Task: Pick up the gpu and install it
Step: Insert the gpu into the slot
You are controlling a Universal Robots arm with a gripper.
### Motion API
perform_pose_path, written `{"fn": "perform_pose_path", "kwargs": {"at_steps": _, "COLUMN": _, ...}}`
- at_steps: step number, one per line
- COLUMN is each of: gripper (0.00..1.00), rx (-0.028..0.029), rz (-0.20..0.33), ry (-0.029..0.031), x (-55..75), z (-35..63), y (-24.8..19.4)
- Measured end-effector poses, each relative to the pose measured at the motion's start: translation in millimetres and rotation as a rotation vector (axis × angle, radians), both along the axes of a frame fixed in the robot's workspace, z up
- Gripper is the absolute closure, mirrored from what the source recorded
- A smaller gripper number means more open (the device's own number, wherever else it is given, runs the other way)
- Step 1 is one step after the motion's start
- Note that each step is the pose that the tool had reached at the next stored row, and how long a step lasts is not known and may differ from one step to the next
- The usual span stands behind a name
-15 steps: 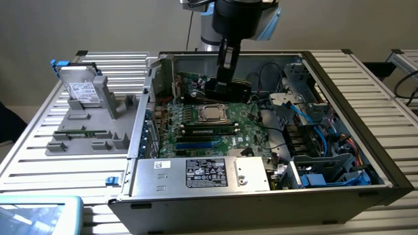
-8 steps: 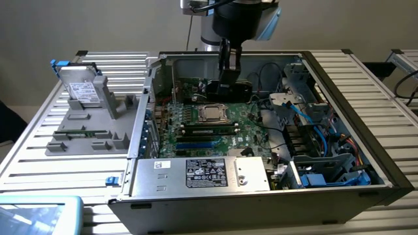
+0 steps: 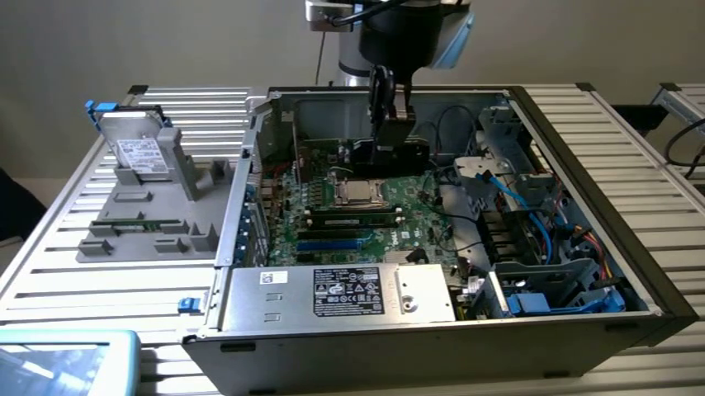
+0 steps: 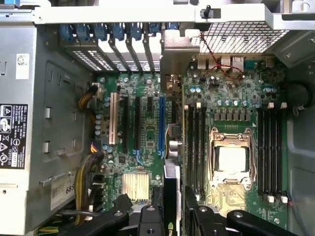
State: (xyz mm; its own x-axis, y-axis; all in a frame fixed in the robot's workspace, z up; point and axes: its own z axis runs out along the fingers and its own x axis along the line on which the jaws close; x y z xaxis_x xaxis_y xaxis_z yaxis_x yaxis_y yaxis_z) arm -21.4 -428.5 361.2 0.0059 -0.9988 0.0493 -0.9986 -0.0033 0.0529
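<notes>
The slatted counter (image 3: 66,272) is carrying the open computer case (image 3: 584,165), which is lying on its side so that the motherboard (image 3: 330,206) is facing up toward the fingers (image 3: 381,87). The fingers are hanging over the case and clamping the gpu (image 3: 402,148) between them. They are holding it on edge with its lower side toward the board, likely so that it can go straight down into a slot. Well off to one side of the fingers, a grey tray (image 3: 144,223) on the counter is propping up a silver hard drive (image 3: 141,153).

The exterior view is giving the card's height: it looks to be hovering above the board, not seated. The wrist view is giving the line-up instead. There the gpu (image 4: 171,191) is showing edge-on between the fingers (image 4: 148,220), running just beside the long blue slot (image 4: 161,123). Its metal bracket (image 4: 174,54) is reaching toward the case's rear openings.
</notes>
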Motion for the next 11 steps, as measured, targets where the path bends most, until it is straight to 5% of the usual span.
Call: {"fn": "perform_pose_path", "kwargs": {"at_steps": 11, "gripper": 0.72, "rx": -0.0001, "rz": 0.001, "ry": 0.0, "x": -3.6, "z": -3.8, "y": 0.2}}
